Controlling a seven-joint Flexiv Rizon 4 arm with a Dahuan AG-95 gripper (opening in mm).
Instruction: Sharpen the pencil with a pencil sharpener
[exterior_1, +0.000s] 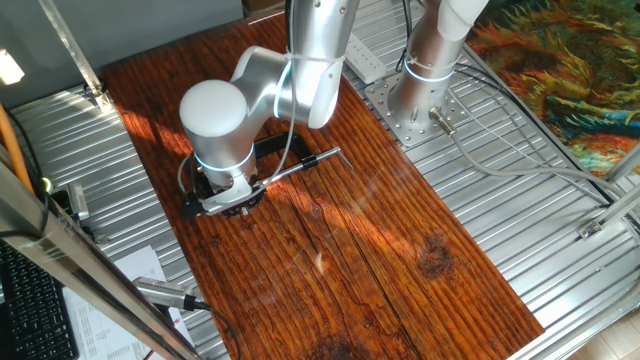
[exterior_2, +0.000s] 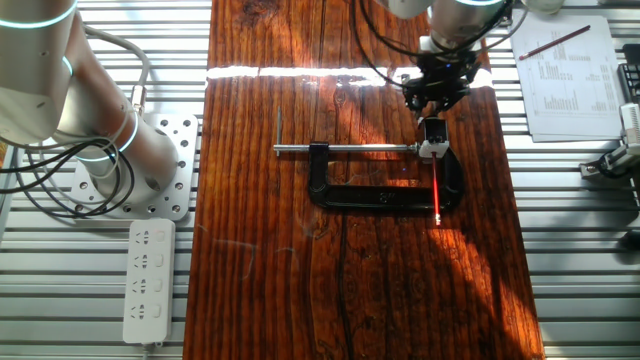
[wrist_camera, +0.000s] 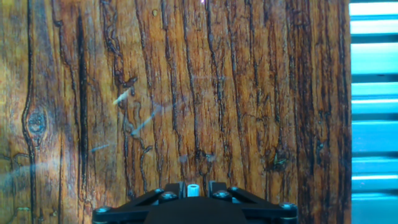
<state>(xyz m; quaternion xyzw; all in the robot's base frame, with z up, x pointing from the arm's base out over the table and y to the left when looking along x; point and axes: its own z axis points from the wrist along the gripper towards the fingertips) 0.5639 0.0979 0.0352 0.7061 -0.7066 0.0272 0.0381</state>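
Observation:
In the other fixed view, the red pencil (exterior_2: 438, 190) lies flat across the right end of the black C-clamp (exterior_2: 385, 196), with its far end at the pencil sharpener (exterior_2: 434, 130). The sharpener is a small black lump beside a white piece at the clamp's jaw. My gripper (exterior_2: 436, 100) hangs just beyond the sharpener, and whether it touches it is unclear. In the hand view, only the gripper (wrist_camera: 193, 190) shows over bare wood, with a pale stub between its dark fingers (wrist_camera: 171, 188). In the one fixed view, the arm hides most of the gripper (exterior_1: 228, 203), and the pencil is out of sight.
The clamp's silver rod (exterior_2: 340, 150) runs left across the wooden board (exterior_2: 260, 260). A second arm's base (exterior_2: 130, 160) and a white power strip (exterior_2: 147, 280) sit on the ribbed metal to the left. A printed sheet (exterior_2: 570, 75) lies to the right.

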